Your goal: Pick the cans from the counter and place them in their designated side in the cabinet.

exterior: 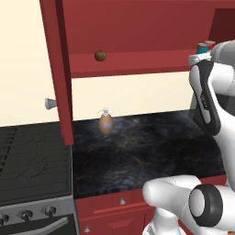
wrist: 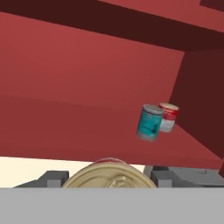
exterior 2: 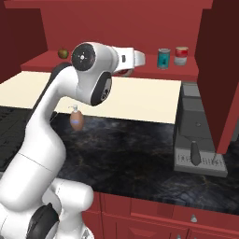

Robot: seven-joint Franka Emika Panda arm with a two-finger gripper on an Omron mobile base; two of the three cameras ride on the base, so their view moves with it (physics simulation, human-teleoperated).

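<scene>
Teal can and red-banded can: upright, side by side, right end of cabinet shelf. My hand: clamped on third can, raised at shelf height. Apple: shelf left. Soap bottle: counter

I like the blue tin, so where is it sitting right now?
The teal-blue can stands on the cabinet shelf toward its right end in the right base view, just left of the red-banded can and far from the apple.

cans: 3 | soap bottle: 1 | apple: 1
</scene>
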